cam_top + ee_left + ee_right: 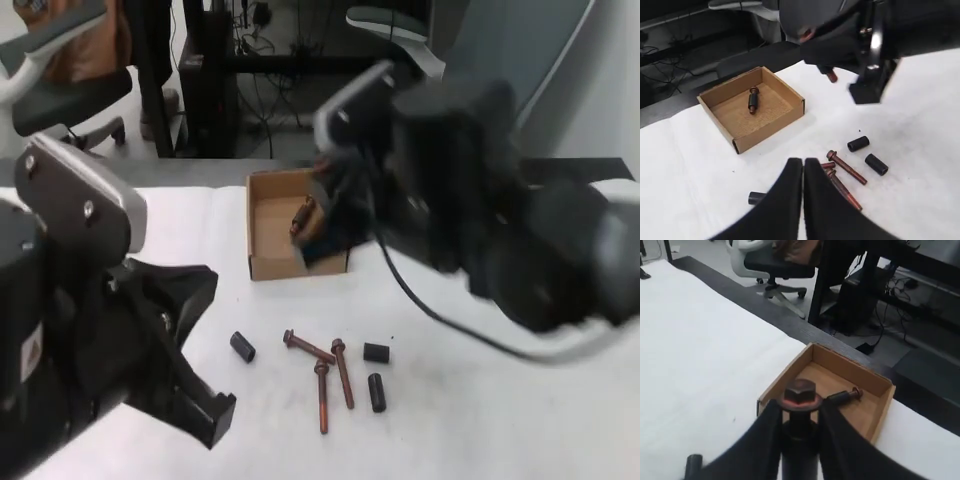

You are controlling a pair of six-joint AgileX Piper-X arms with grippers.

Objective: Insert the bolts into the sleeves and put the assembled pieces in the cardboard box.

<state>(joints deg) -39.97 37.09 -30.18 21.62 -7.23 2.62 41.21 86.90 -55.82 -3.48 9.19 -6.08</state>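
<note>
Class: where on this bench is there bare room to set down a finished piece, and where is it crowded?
Bare: the floor of the cardboard box beside the one piece lying in it, and the bench left of the box in the high view. Crowded: in front of the box, where three bolts and three sleeves lie scattered.

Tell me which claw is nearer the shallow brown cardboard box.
Right. The right claw, gripping a copper-coloured bolt in a black sleeve, hangs close by the cardboard box's edge; the left claw sits farther back, shut, near the loose bolts.
</note>
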